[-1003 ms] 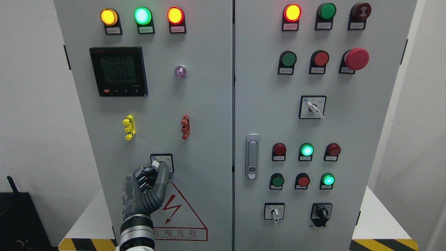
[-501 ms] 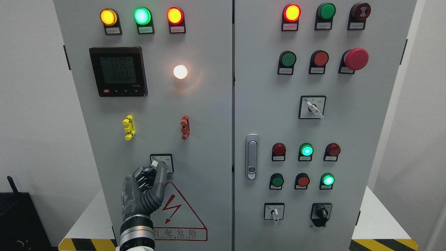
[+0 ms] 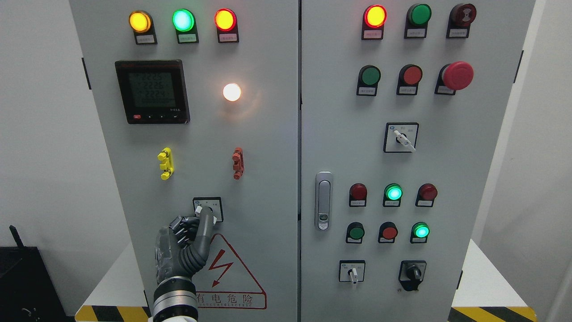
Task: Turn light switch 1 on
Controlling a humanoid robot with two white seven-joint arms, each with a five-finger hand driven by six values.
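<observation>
Left hand (image 3: 190, 237) pinches the rotary switch (image 3: 208, 209), fingers clamped on its small stiff knob, best gripped at the slim lever; lamp (image 3: 232, 92) glowing.

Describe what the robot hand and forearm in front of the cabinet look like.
Only one arm shows, entering at the lower left: the left robot hand. It is dark grey to black with jointed, segmented fingers ribbed like bellows at the knuckles. The back of the hand looks glossy, as if under a clear cover. Below it sits a cylindrical wrist cuff in banded silver and black. No cables or markings are visible.
</observation>
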